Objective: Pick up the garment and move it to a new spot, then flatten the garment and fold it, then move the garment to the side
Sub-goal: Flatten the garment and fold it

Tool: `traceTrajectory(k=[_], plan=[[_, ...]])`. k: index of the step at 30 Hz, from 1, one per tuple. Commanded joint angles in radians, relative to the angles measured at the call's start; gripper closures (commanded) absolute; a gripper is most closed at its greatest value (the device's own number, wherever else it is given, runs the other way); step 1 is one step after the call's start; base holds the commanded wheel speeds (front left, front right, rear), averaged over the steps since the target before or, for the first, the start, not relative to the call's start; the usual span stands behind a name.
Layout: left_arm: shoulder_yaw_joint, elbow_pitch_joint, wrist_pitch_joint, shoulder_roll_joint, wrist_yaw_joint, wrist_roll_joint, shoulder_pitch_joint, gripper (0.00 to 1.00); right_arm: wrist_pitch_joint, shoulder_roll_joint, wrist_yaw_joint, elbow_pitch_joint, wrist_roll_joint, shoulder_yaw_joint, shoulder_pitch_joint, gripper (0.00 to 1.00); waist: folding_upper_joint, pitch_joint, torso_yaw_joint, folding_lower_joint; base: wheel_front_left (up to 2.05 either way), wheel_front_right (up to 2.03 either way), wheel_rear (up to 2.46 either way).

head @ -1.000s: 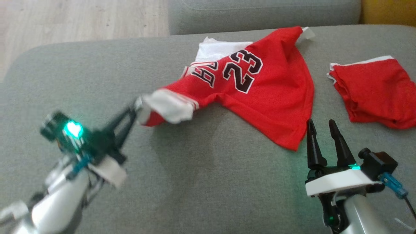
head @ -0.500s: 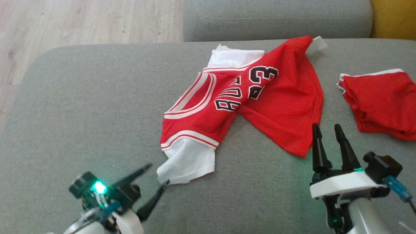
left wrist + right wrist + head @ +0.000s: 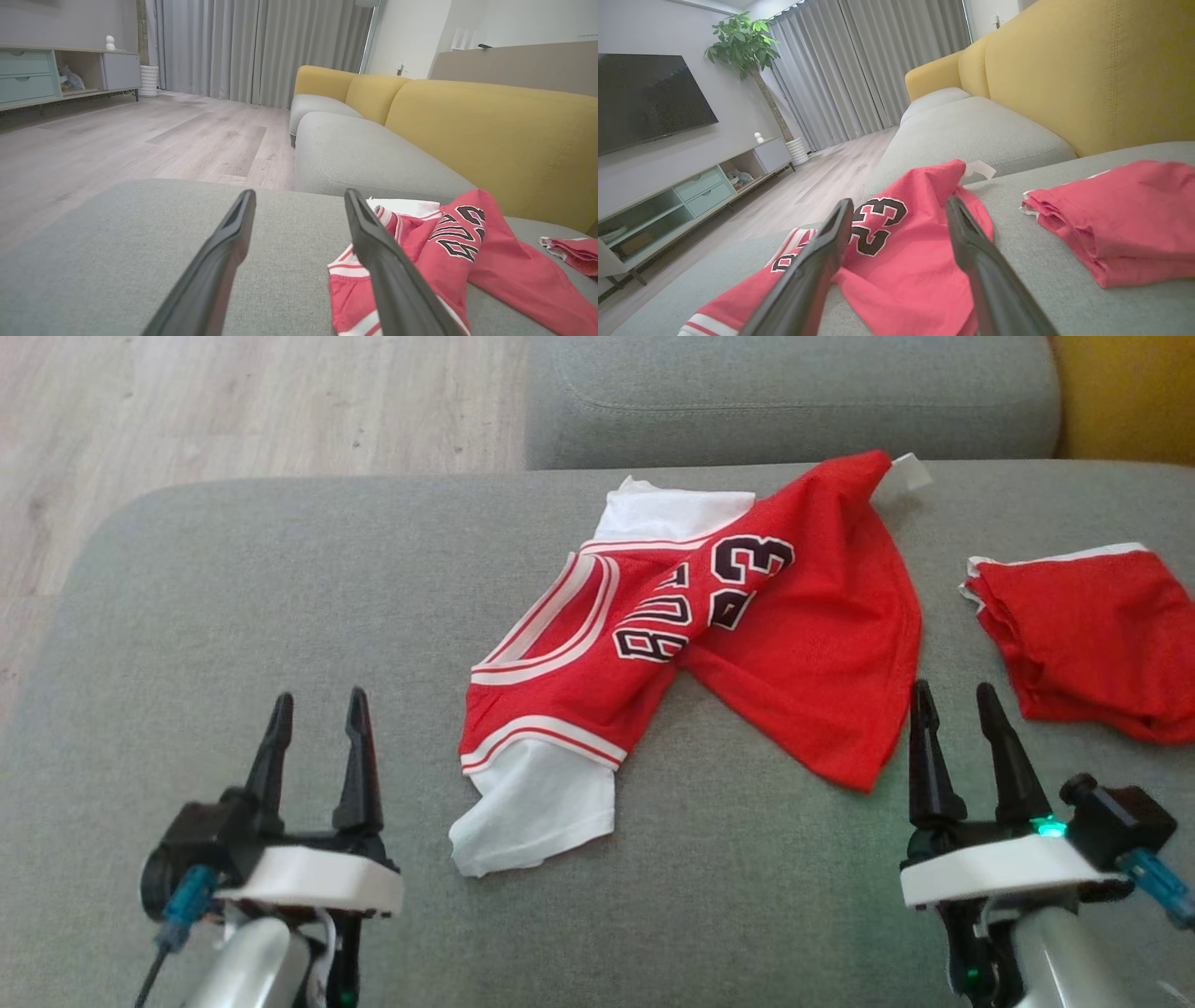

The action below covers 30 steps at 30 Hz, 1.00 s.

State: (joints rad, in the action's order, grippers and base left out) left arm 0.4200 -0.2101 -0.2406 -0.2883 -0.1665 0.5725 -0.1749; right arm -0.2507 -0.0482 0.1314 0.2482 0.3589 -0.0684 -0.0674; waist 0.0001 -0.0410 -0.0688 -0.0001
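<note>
A: Where's the jersey?

B: Mid seat cushion, crumpled. It's red with a "23" print, and the body is folded over itself so the lettering is creased. The white sleeve points toward the robot at the near-left end. The other white sleeve and a tag sit at the far edge.

A: Left gripper?

B: Fingers apart with nothing between them. It sits left of the white sleeve with a clear gap of bare cushion between. In the left wrist view the jersey lies off to the right of the fingers, not between them.

A: Right gripper?

B: Also spread and empty, fingers pointing away from the robot. In the head view its left fingertip sits right at the jersey's right edge, just above the near hem corner. Can't tell if it's touching. The right wrist view has the jersey straight ahead and partly behind both fingers, with the "23" showing in the gap.

A: Anything else on the cushion?

B: A folded red garment with white trim, to the right of the right gripper and apart from the jersey. There's a yellow backrest behind and a wooden floor off to the left.
</note>
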Motion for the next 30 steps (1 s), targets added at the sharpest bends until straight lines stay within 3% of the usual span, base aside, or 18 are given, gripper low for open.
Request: traceTrajectory(k=[1, 6, 17, 29, 30], plan=[[-0.047, 0.022, -0.012, -0.009, 0.000, 0.000, -0.037, 0.00, -0.011, -0.002, -0.001, -0.037, -0.008, -0.026, -0.016, 0.00, -0.0001, -0.005, 0.006, 0.0001, 0.00, 0.00, 0.00], [-0.030, -0.044, -0.011, -0.002, 0.037, -0.032, -0.094, 0.00, -0.011, -0.002, -0.001, -0.047, -0.014, -0.040, -0.028, 0.00, -0.0001, -0.043, 0.037, 0.0001, 0.00, 0.00, 0.00], [0.068, -0.333, 0.252, -0.029, 0.168, -0.042, -0.360, 0.00, -0.011, -0.002, -0.001, -0.061, -0.014, -0.041, -0.069, 0.00, -0.0001, -0.180, 0.125, 0.0001, 0.00, 0.00, 0.00], [0.134, -0.526, 0.342, -0.011, 0.247, -0.043, -0.465, 0.00, -0.011, -0.002, -0.001, -0.065, -0.014, -0.037, -0.090, 0.00, -0.0001, -0.230, 0.162, 0.0001, 0.00, 0.00, 0.00], [0.140, -0.533, 0.343, -0.010, 0.254, -0.041, -0.467, 0.58, -0.011, -0.002, -0.001, -0.064, -0.013, -0.038, -0.090, 0.00, -0.0001, -0.230, 0.163, 0.0001, 0.00, 0.00, 0.00]])
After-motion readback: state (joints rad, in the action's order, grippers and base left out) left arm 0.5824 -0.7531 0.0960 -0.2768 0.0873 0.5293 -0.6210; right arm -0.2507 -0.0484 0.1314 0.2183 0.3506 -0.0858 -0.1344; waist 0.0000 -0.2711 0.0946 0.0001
